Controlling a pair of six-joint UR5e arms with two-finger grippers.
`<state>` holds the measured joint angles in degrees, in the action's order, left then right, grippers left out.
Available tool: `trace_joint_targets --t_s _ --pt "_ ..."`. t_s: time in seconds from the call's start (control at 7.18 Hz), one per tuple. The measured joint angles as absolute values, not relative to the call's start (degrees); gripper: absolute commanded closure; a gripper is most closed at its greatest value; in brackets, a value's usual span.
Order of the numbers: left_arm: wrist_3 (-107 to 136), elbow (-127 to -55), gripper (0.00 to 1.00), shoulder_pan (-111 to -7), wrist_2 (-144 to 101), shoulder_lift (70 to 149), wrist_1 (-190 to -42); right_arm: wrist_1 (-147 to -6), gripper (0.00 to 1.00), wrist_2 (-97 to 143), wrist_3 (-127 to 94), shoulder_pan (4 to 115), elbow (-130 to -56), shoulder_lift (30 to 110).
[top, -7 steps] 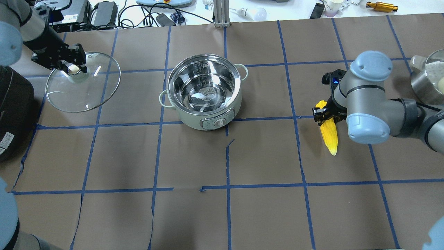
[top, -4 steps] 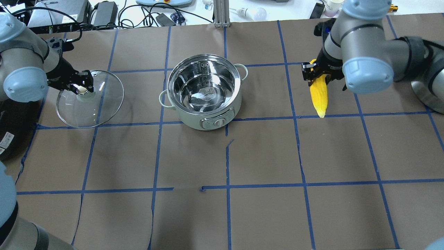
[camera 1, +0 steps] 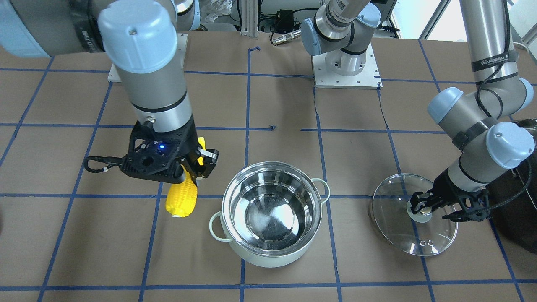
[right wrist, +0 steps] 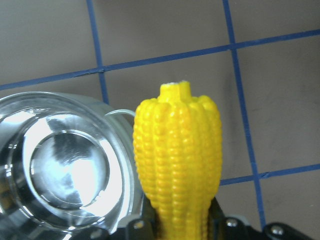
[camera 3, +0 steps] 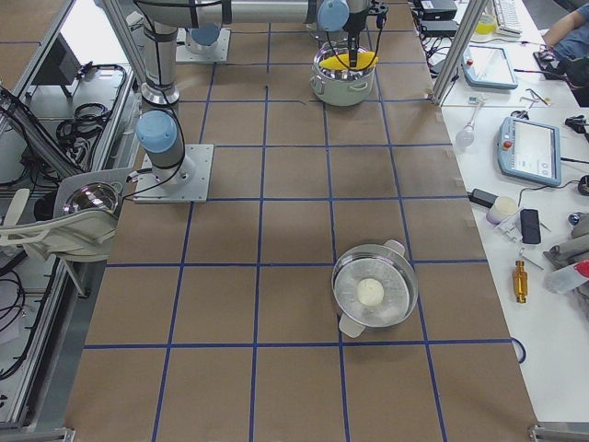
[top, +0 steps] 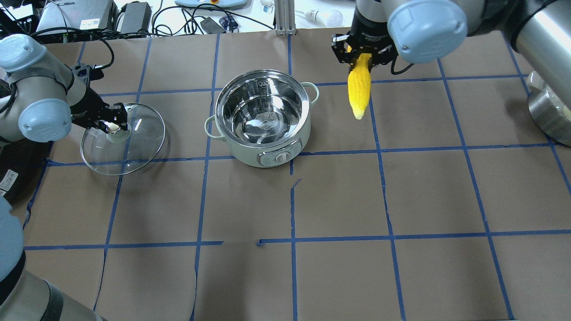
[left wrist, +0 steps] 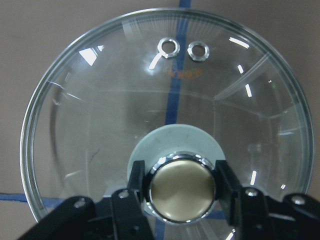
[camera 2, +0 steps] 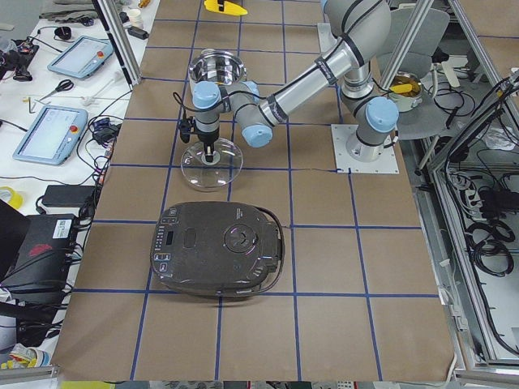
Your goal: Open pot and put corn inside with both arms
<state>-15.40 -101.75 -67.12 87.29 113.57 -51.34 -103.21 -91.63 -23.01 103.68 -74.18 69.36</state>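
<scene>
The mint-green pot (top: 263, 118) stands open in the middle of the table, its steel inside empty. My left gripper (top: 111, 125) is shut on the knob (left wrist: 182, 187) of the clear glass lid (top: 134, 142), held low and about level left of the pot; I cannot tell whether the lid touches the table. My right gripper (top: 362, 55) is shut on the thick end of the yellow corn (top: 359, 89), which hangs tip down in the air just right of the pot's right handle. In the front-facing view the corn (camera 1: 181, 200) is beside the pot (camera 1: 272, 251), not over it.
A large black appliance (camera 2: 217, 250) sits at the left end, close behind the left arm. A steel pot with a white ball (camera 3: 373, 293) stands at the far right. Cables and devices (top: 178, 15) lie beyond the far edge.
My right gripper has lifted the corn off the table and carried it left and away, toward the pot. My left gripper has moved the lid rightward, toward the pot, and lower.
</scene>
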Motion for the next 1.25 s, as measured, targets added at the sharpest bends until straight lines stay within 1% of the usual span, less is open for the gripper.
trace_joint_targets --t_s 0.14,0.28,0.42,0.56,0.7,0.84,0.97,1.11,1.25 --pt "-15.29 -102.00 0.38 -67.11 87.33 113.67 -51.48 -103.04 1.00 -91.75 -26.69 106.41 -70.82 65.76" --pt "-15.46 -102.00 0.08 -67.09 87.54 113.70 -51.81 -103.29 1.00 -92.11 -29.92 109.16 -68.30 62.10" --pt "-15.93 -101.88 0.00 -67.07 87.88 113.62 -52.01 -103.95 1.00 -92.57 -31.92 111.62 -66.59 59.10" --pt "-16.07 -101.61 0.00 -67.19 88.14 113.07 -52.26 -104.79 1.00 -92.83 -32.57 113.47 -65.64 56.91" --pt "-15.30 -100.44 0.00 -67.80 88.21 111.88 -53.86 -105.43 0.87 -92.96 -32.44 114.64 -65.32 55.41" --pt "-14.08 -97.55 0.00 -69.13 88.12 110.16 -57.88 -105.83 0.47 -93.01 -31.83 115.25 -65.41 54.47" --pt "-12.61 -93.57 0.00 -71.13 88.09 108.23 -63.84 -106.19 0.11 -93.14 -30.64 115.48 -66.12 53.99" --pt "-9.80 -89.33 0.00 -73.72 88.22 106.00 -70.65 -107.37 0.00 -93.30 -29.58 115.55 -67.53 53.87" --pt "-6.20 -86.32 0.00 -76.39 88.31 103.79 -75.79 -108.98 0.00 -93.36 -29.11 115.56 -68.92 53.96"
